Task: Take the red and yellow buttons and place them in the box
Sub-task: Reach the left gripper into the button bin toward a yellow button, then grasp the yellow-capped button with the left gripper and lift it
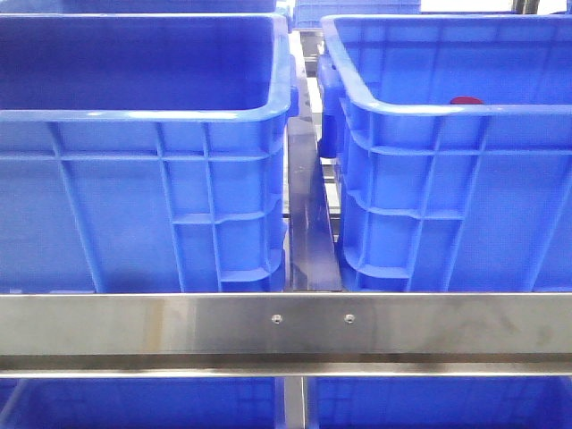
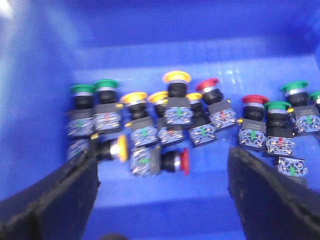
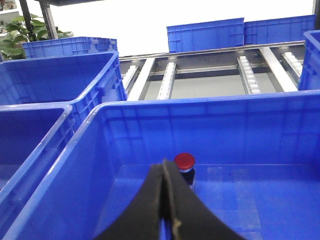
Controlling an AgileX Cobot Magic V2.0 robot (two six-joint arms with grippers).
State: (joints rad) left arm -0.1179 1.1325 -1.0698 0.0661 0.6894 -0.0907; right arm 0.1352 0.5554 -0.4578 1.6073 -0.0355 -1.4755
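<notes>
Several push buttons with red, yellow and green caps lie on the floor of a blue crate (image 2: 165, 45) in the left wrist view. My left gripper (image 2: 162, 159) hangs open over them. A red button (image 2: 175, 161) on its side lies between its fingers, and a toppled yellow button (image 2: 116, 148) is near one finger (image 2: 75, 185). In the right wrist view my right gripper (image 3: 164, 166) is shut with nothing in it. It is outside the box (image 3: 200, 106), with one upright red button (image 3: 184, 161) in the box ahead. That red cap (image 1: 465, 100) peeks over the box rim (image 1: 429, 112) in the front view.
A second blue crate (image 1: 143, 170) stands left of the box, with a narrow gap (image 1: 308, 223) between them. A steel rail (image 1: 286, 322) crosses in front. More blue crates (image 3: 65, 75) and a roller conveyor (image 3: 245, 75) lie beyond. Green-capped buttons (image 2: 106, 84) stand among the others.
</notes>
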